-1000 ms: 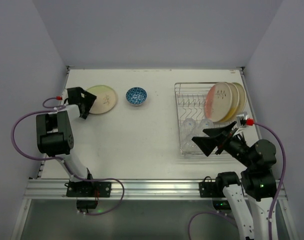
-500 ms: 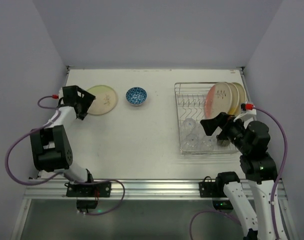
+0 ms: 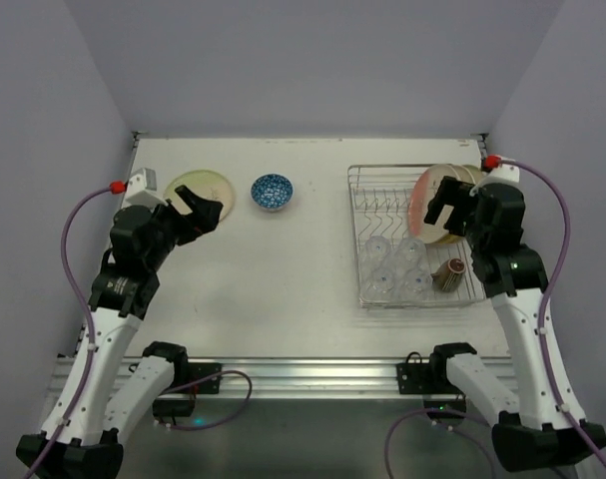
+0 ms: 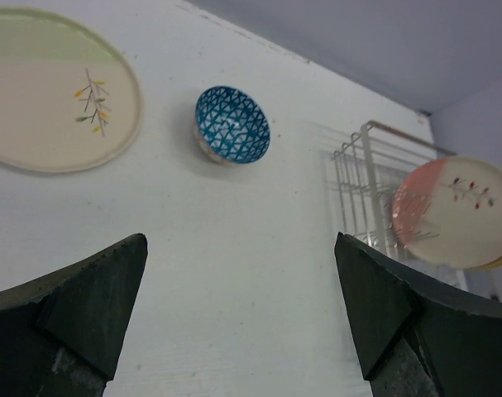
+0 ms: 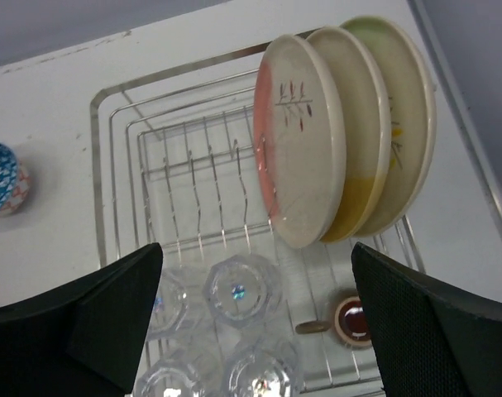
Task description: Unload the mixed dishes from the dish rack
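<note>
- White table [image 3: 283, 269] boxed in by 3 plain pale grey walls; a metal rail runs along its near edge.
- Dish rack [image 3: 382, 195]: silver wire, on the right half of the table, reaching almost to the far right corner.
- 3 large round plates stand on edge in the far right part of the rack, packed close together: 1 cream and salmon pink with a sprig pattern [image 5: 300, 141], 1 cream and yellow [image 5: 354, 132], 1 cream with a green top [image 5: 403, 116].
- 4 clear glasses [image 3: 396, 265] stand in a 2-by-2 block in the near left part of the rack.
- 1 small dark cup [image 5: 352, 318], brown on the outside, sits in the near right part of the rack, just right of the glasses.
- 1 cream and pale green plate [image 4: 52, 91] with a sprig pattern lies flat on the table at far left, out of the rack.
- 1 blue-patterned bowl [image 4: 231, 124] sits upright on the table just right of that plate, not touching it, well left of the rack.
- Left gripper [image 4: 240, 237]: fingers spread wide, holding nothing, above the table just near of the flat plate.
- Right gripper [image 5: 257, 246]: fingers spread wide, holding nothing, above the rack, over the standing plates and glasses.
</note>
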You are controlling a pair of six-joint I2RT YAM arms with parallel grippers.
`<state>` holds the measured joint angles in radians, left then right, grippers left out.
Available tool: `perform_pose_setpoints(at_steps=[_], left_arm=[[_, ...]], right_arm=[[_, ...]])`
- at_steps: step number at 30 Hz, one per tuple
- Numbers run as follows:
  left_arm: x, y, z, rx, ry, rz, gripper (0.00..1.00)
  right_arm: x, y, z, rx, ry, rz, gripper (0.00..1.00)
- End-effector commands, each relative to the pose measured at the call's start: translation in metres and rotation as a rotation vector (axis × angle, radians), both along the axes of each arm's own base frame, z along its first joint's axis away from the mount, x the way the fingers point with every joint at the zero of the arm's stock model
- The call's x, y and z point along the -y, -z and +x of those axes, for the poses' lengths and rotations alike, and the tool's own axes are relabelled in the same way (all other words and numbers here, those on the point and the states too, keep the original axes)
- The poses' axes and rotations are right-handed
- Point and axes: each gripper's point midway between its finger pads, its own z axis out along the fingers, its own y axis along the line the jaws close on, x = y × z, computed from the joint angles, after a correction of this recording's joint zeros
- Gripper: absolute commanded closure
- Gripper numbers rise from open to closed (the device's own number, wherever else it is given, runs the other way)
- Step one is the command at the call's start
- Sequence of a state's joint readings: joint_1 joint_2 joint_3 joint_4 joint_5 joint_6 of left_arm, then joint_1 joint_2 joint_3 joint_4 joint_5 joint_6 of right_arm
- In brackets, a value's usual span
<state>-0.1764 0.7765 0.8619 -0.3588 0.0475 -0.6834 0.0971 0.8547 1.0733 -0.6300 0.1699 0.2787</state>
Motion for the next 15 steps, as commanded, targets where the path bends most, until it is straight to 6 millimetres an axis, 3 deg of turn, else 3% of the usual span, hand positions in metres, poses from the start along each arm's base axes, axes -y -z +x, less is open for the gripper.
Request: perform_pose_setpoints(at_steps=[1, 2, 6, 8, 12, 15], left_arm=[[-0.012, 0.039, -0.029, -0.108, 0.088, 0.234, 0.00], [-0.009, 0.033, -0.032, -0.100, 0.125, 0.254, 0.00], [-0.012, 0.046, -0.040, -0.110, 0.139, 0.306, 0.00], [-0.014, 0.047, -0.043, -0.074, 0.117, 0.299, 0.00], [-0.017, 0.052, -0.042, -0.073, 0.094, 0.295, 0.00], [-0.014, 0.055, -0.042, -0.079, 0.110, 0.291, 0.00]], right_arm=[[0.030, -0.008, 0.024, -0.028, 0.108, -0.152, 0.02], [0.031, -0.004, 0.036, -0.054, 0.112, -0.168, 0.03], [0.041, 0.000, 0.067, -0.087, 0.125, -0.221, 0.07], [0.043, -0.006, 0.082, -0.076, 0.125, -0.247, 0.09], [0.047, 0.019, 0.111, -0.168, 0.093, -0.288, 0.16], [0.047, 0.028, 0.121, -0.200, 0.064, -0.294, 0.23]])
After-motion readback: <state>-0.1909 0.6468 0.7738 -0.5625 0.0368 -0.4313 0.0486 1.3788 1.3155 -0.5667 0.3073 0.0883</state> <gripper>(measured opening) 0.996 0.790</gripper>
